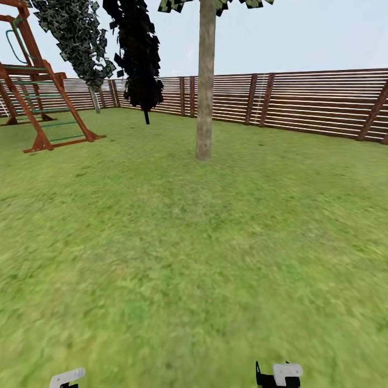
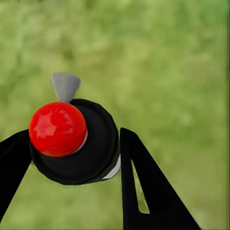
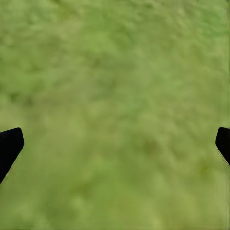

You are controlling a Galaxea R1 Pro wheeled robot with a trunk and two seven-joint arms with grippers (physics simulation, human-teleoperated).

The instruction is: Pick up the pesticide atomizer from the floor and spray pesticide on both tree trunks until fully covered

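Note:
In the left wrist view my left gripper [image 2: 72,143] is shut on the pesticide atomizer [image 2: 93,155], a round black body with a glossy red ball [image 2: 57,128] and a grey nozzle [image 2: 65,86], held over blurred grass. A tall tree with a bare grey-beige trunk [image 1: 205,91] stands straight ahead across the lawn [image 1: 178,253], its crown cut off by the frame. My right gripper [image 3: 115,139] is open, its black fingertips [image 3: 10,143] wide apart over grass. White parts of the left wrist [image 1: 67,377] and right wrist [image 1: 281,374] show at the bottom of the head view.
A brown slatted fence [image 1: 302,99] closes the lawn behind the tree. A wooden climbing frame [image 1: 37,91] stands at the far left. Two dark-leaved trees [image 1: 137,54] rise in the back corner. Open grass lies between me and the trunk.

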